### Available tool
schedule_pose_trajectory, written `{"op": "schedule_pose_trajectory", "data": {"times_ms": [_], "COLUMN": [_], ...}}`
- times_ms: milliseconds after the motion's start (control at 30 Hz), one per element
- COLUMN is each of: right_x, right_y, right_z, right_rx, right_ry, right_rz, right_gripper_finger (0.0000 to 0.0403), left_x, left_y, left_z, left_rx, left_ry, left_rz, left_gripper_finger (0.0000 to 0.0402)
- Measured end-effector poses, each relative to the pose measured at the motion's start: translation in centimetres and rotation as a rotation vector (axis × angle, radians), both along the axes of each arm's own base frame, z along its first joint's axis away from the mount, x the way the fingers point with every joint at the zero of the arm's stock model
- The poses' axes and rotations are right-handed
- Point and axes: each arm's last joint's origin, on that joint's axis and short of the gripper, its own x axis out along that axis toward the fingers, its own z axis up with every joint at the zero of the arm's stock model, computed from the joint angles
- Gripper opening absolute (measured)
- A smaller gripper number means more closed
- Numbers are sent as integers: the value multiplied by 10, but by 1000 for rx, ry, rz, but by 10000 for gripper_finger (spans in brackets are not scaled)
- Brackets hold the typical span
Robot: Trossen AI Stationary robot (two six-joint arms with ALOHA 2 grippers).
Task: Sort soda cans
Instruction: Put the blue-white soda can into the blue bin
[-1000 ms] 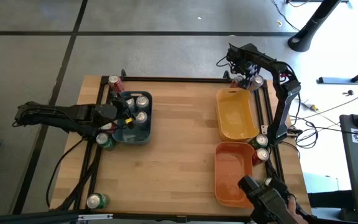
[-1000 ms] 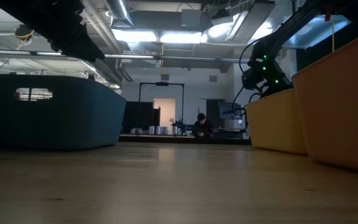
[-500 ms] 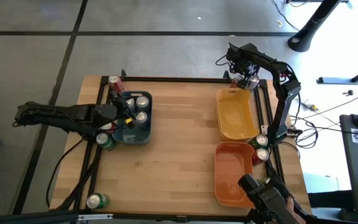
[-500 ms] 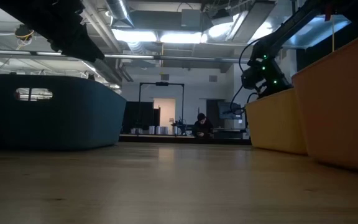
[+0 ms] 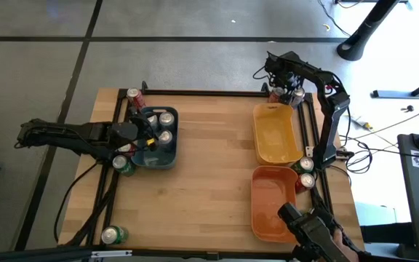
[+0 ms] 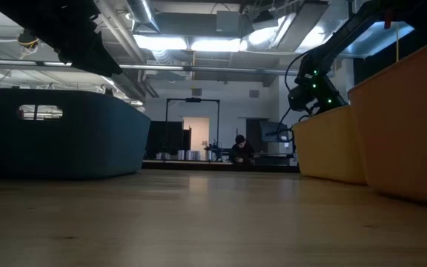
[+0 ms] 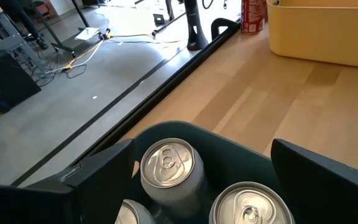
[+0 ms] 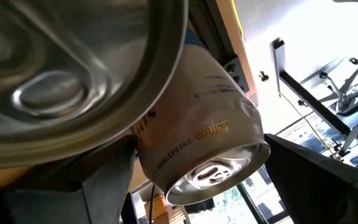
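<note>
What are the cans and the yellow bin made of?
The cans look like metal: shiny silver tops with pull tabs that catch the light. The yellow bin looks like plastic: smooth, matte, one even colour with rounded moulded corners. Neither can be told for sure by sight.

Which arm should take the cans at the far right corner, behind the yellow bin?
Right. The right gripper is already at those cans, just behind the yellow bin. The left gripper sits across the table over the blue-grey bin.

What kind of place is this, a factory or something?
Probably a robotics lab or workshop: a wooden table with two robot arms, exposed ceiling ducts and strip lights, cables on the floor, and a person working behind.
</note>
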Motion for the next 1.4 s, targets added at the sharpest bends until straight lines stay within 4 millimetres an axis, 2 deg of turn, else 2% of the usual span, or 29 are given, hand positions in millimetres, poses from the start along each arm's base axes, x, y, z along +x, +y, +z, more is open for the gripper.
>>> {"op": "schedule_pose_trajectory", "data": {"times_ms": [233,433,733,833,1000,1400], "right_x": [1,1,0,1,9,29], "right_y": [-2,-2,-3,-6,-8,-6], "right_z": [-9,-12,-7,2,27,85], "right_rx": [29,28,18,-9,-105,-318], "right_ry": [67,100,109,95,56,-19], "right_rz": [15,31,-9,-64,-113,-67], "right_gripper_finger": [336,280,277,277,277,277], "left_x": [0,0,0,0,0,0], "left_y": [0,0,0,0,0,0], "left_z": [0,0,0,0,0,0], "left_rx": [-1,1,14,14,13,16], "left_ry": [0,1,14,14,13,16], "left_rz": [0,-1,-8,-8,-8,-9], "left_gripper_finger": [363,363,363,363,363,363]}}
